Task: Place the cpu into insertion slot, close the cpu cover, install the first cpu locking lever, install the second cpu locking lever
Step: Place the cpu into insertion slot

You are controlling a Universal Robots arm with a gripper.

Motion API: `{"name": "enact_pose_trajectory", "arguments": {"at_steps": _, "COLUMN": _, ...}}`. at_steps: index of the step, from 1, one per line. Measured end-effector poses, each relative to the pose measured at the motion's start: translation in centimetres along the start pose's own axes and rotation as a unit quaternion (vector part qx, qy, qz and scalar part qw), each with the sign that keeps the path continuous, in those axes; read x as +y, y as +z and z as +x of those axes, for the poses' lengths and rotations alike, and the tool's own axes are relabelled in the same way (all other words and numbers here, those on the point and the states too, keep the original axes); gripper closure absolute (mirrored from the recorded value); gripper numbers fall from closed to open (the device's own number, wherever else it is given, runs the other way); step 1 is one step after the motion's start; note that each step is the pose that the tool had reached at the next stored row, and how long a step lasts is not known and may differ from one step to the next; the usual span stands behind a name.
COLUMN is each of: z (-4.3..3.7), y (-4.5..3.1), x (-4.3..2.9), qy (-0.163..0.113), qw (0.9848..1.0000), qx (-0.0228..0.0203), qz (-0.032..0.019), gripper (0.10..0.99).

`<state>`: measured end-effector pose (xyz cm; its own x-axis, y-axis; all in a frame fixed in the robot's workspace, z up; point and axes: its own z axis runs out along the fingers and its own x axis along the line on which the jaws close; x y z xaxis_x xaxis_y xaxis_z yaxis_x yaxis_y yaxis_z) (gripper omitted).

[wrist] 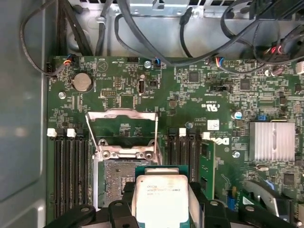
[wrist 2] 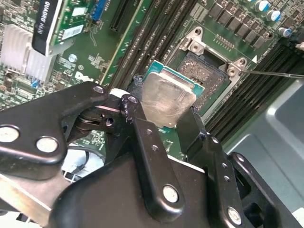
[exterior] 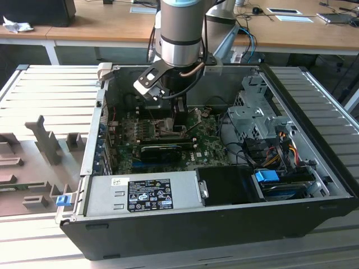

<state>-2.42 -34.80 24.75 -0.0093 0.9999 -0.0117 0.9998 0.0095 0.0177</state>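
1. The cpu (wrist 2: 167,99) is sitting clamped between the two black fingers (wrist 2: 142,133) of the end effector (wrist 2: 166,116), which is closing only to the chip's width and pressing on its opposite edges.
2. The end effector is holding the chip just above the green motherboard (wrist: 142,80). The chip is overlapping one edge of the insertion slot (wrist: 118,178) and is not yet seated in it.
3. The slot is lying bare, dark inside a grey metal rim, and the cpu cover (wrist: 122,114) is standing raised on the side away from the end effector.
4. The board is lying inside an open black computer case (exterior: 168,224).
5. The case is resting on a grey ribbed counter (exterior: 45,89), and wooden desks (exterior: 101,22) are running along behind it.
6. The chip is showing a pale silver-grey metal face on a green-edged base.
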Motion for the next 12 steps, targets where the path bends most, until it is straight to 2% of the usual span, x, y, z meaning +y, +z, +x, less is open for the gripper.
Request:
{"name": "enact_pose_trajectory", "arguments": {"at_steps": 6, "z": 0.44, "y": 0.16, "x": -0.3, "qy": 0.0, "qw": 1.0, "qx": 0.0, "qz": 0.0, "gripper": 0.557}}
{"name": "enact_pose_trajectory", "arguments": {"at_steps": 7, "z": 0.66, "y": 0.32, "x": -0.33, "qy": 0.0, "qw": 1.0, "qx": 0.0001, "qz": -0.0001, "gripper": 0.557}}
{"name": "enact_pose_trajectory", "arguments": {"at_steps": 8, "z": 1.15, "y": 0.81, "x": -0.44, "qy": 0.0, "qw": 1.0, "qx": 0.0001, "qz": 0.0, "gripper": 0.557}}
{"name": "enact_pose_trajectory", "arguments": {"at_steps": 12, "z": 1.67, "y": 1.4, "x": -0.56, "qy": -0.001, "qw": 1.0, "qx": 0.0011, "qz": -0.0001, "gripper": 0.557}}
